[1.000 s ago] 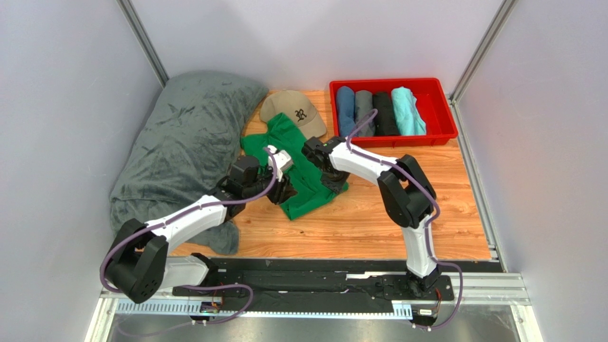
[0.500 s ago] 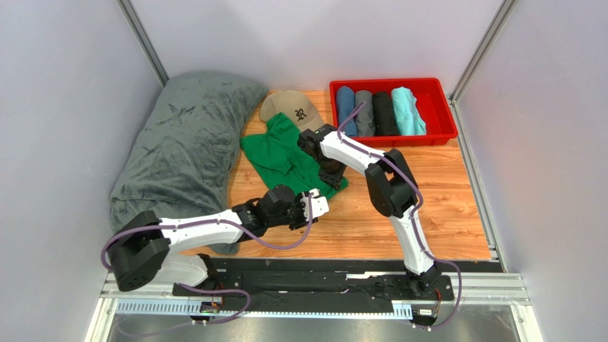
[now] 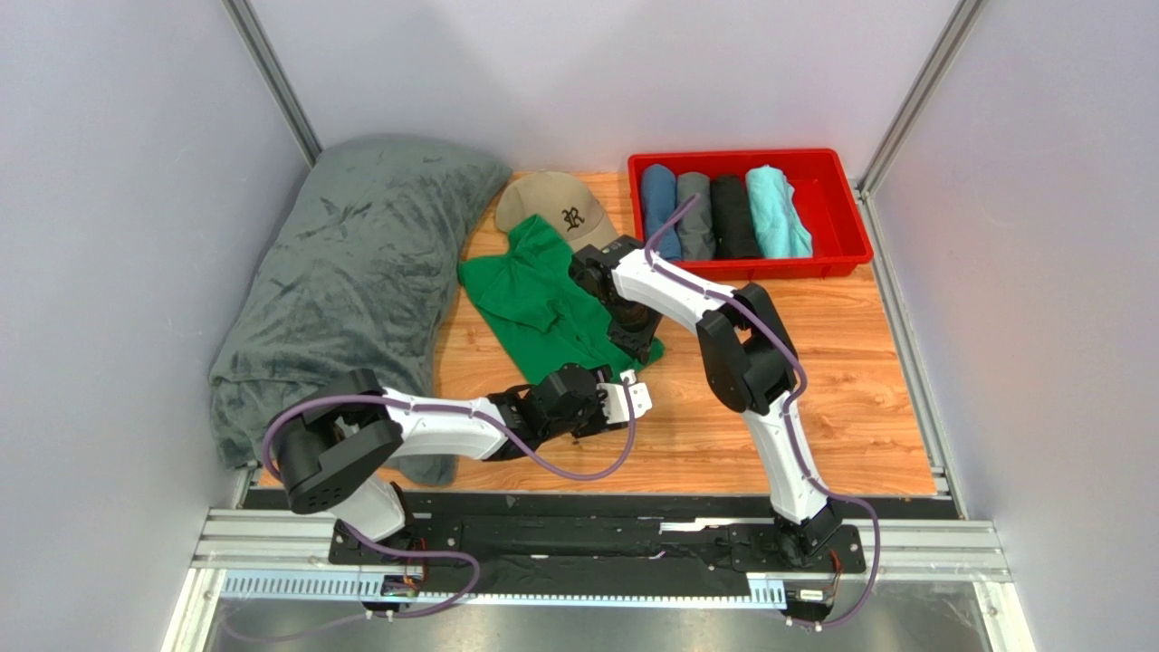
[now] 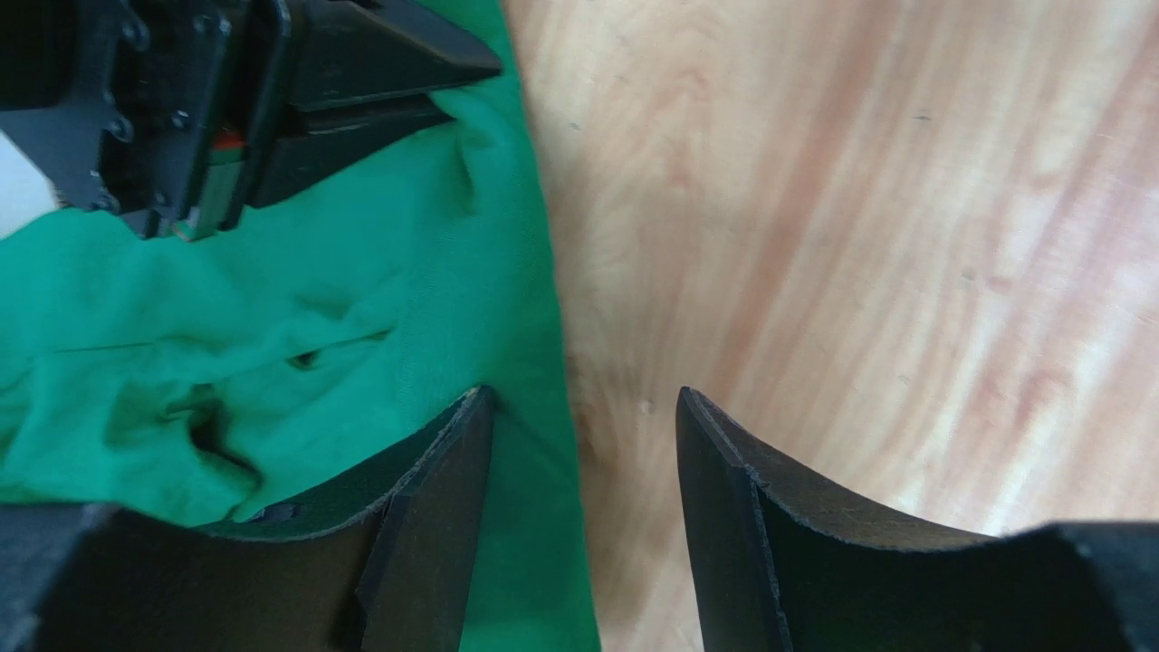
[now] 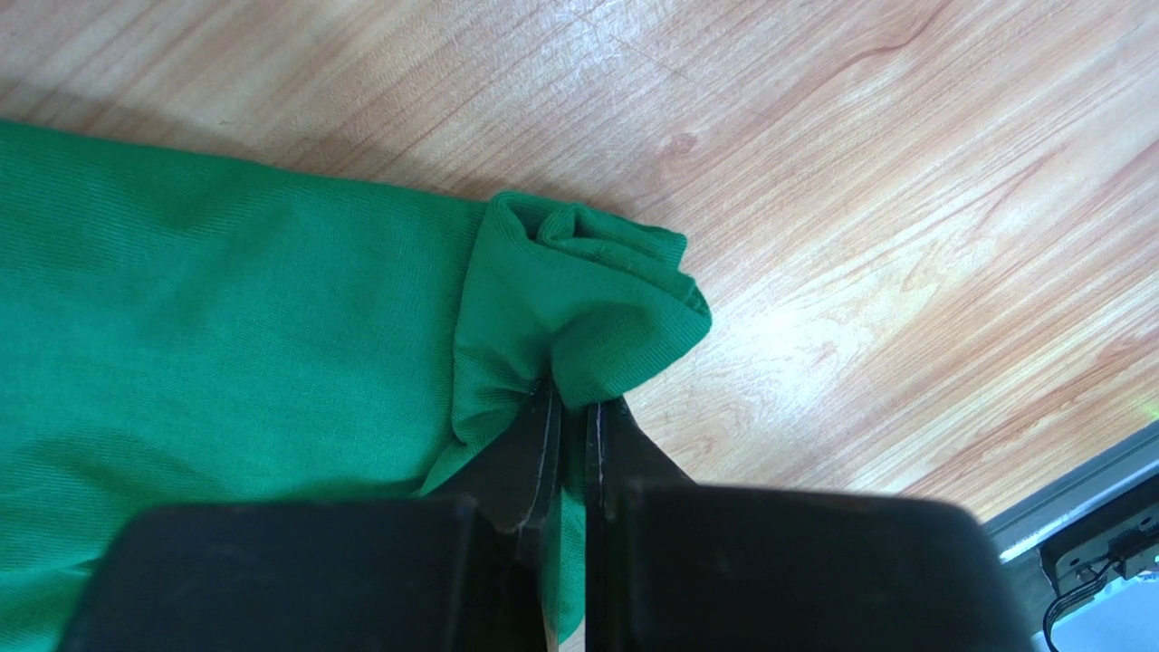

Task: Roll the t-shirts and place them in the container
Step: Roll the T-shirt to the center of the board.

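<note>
A bright green t-shirt (image 3: pixel 538 292) lies partly spread on the wooden table, its collar end toward the tan cap. My right gripper (image 3: pixel 631 337) is shut on a bunched fold at the shirt's right corner (image 5: pixel 585 279), the fabric pinched between its fingers (image 5: pixel 572 408). My left gripper (image 4: pixel 578 408) is low and open at the shirt's near right edge (image 4: pixel 531 340), which runs between its jaws, one finger (image 4: pixel 456 462) over cloth, the other over bare wood. In the top view it (image 3: pixel 630 400) sits just near of the right gripper. Several rolled t-shirts (image 3: pixel 718 211) lie side by side in the red bin.
A red bin (image 3: pixel 748 158) stands at the back right. A big dark-grey blanket (image 3: pixel 340 272) fills the left side, reaching the near edge. A tan cap (image 3: pixel 558 204) lies behind the green shirt. Bare wood (image 3: pixel 789 394) extends right of the shirt.
My left arm left the top of the shirt, swung toward the near side, then reached to the shirt's near right edge, jaws widening. The right gripper barely moved, still holding the corner.
</note>
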You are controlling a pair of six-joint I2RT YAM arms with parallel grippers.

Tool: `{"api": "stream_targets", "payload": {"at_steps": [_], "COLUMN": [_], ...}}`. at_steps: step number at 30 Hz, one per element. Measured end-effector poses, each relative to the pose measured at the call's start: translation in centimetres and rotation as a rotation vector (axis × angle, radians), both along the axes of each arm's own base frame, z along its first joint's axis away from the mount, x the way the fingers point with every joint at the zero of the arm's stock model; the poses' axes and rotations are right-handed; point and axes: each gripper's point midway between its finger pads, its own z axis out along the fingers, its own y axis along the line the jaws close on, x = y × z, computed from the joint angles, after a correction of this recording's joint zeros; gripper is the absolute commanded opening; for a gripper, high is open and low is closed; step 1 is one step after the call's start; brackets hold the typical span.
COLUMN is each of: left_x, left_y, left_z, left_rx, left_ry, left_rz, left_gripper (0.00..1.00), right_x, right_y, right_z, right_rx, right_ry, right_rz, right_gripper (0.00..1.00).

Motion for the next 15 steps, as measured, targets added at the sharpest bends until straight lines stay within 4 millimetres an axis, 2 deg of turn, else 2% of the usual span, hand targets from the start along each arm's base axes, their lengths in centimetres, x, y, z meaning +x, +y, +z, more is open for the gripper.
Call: {"api": "stream_targets", "payload": {"at_steps": [9,12,15], "left_x": [1.6,2.0,2.4], "left_y": [-0.6,-0.6,-0.6], "left_z": [-0.1,-0.5,-0.8], "left_rx": [0.026,0.042,0.054], "left_ry": [-0.092,-0.107,-0.117], "left_rz": [0.041,0.051,0.071], "left_gripper": [0.59,0.54,0.4], "right_x": [0.0,-0.1,-0.1], "right_y": [0.0,0.0,0.1], "right_z": [0.0,0.0,0.0], "right_rx": [0.007,0.008,0.01], "right_ry": [0.006,0.007,0.008], "right_rz": [-0.003,-0.004,-0.005], "right_gripper": [0.0,0.0,0.0]}}
